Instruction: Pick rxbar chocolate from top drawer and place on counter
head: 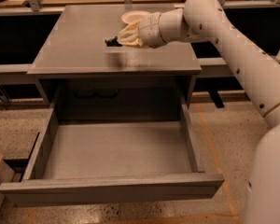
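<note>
White arm (233, 45) reaches in from view's right, elbow high, forearm angled down-left. Cream-sleeved wrist (133, 31) leads pincer (113, 41), upper centre, pointing left.

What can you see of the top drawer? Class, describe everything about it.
The top drawer is a wide, shallow grey box, matte and wood-like, with thick side walls, a flat floor and a long plain front panel. It is pulled far out of the cabinet and sits level, below the counter. Its sides run back into the cabinet opening. The gripper is up over the counter, well apart from it.
</note>
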